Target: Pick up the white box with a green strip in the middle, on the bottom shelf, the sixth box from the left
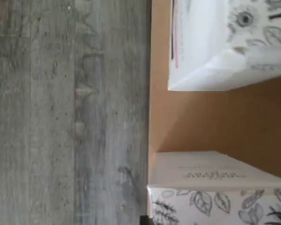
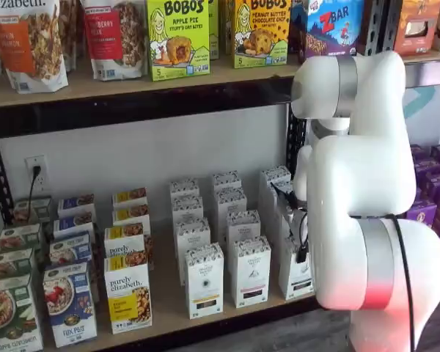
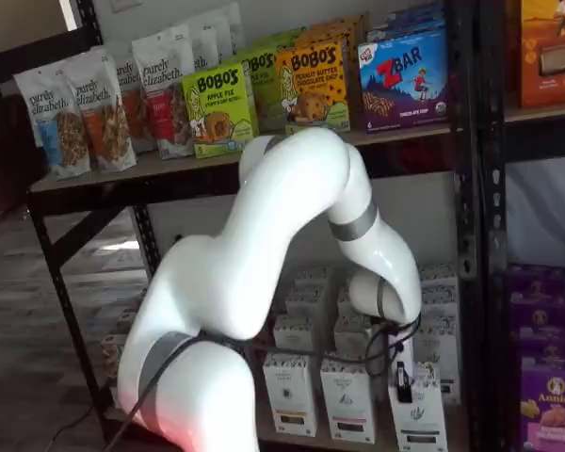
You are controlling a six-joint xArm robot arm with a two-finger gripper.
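The hand (image 3: 402, 381) hangs low off the bent white arm (image 3: 292, 207), right at the front of the shelf (image 2: 169, 301), and only a dark sliver of its fingers shows against the white cartons, so I cannot tell whether it is spread, closed, or gripping anything. In a shelf view the same dark piece (image 2: 302, 253) dangles with a cable beside it, seen side-on and no clearer. The white box (image 3: 419, 414) stands in the front row at the right end of the white cartons, directly under the hand. From the other side the box (image 2: 297, 275) is half covered by the arm's big joint, with only its left part and low label peeking out. The wrist view, turned on its side, shows what neither shelf view does: grey plank floor (image 1: 70, 112), the tan board's edge, and two leaf-printed white cartons (image 1: 215, 42) (image 1: 215, 192) well apart, with bare board between them. Which of these is the task's box I cannot say.
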